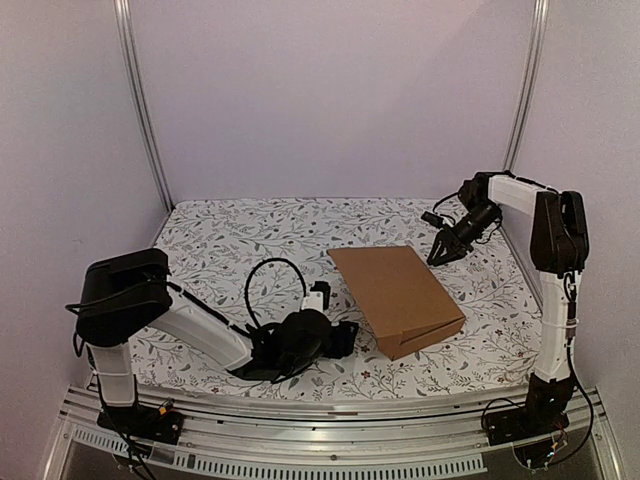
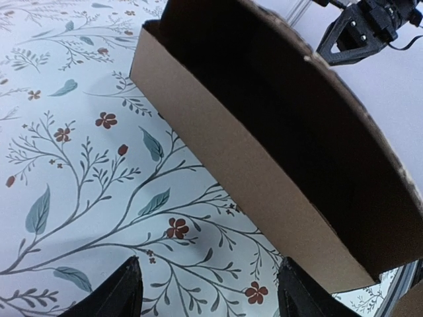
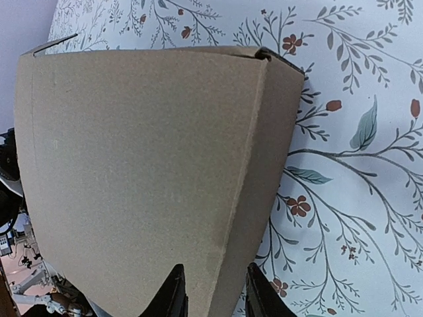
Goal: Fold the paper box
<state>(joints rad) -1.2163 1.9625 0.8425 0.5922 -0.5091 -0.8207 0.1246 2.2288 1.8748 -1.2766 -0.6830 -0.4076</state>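
Paper box (image 1: 400, 295) sits on the floral cloth (image 1: 230, 250), off table centre toward 3 o'clock. It looks mostly formed, with the lid lying over the base.

Left pincer (image 1: 345, 338) is low at the box's 8 o'clock, fingers wide apart and empty, not touching. Right pincer (image 1: 445, 250) hangs off the 1 o'clock corner. Its fingers are a narrow gap apart with nothing between them, and it's clear of the cardboard.

Left wrist view: the lid gapes above the wall facing me, dark inside. I read it as not tucked, so the closing step isn't done.

Risks as I see them:
- Neither pincer pins the box. If I push in from 8 o'clock it will likely skate across the cloth toward 2 o'clock rather than fold.
- My left fingers sit level with that gap. Going straight in, one could slip under the lid and lever it back open.
- If the right pincer presses down at the 1 o'clock corner, the gaping edge may lift higher.
- The right gap looks wide enough to take a wall or flap. It needs lining up first, or it'll just butt the edge and dent the board.
- I can't see any tabs or slits from here, so a tuck would go in blind and could crumple.
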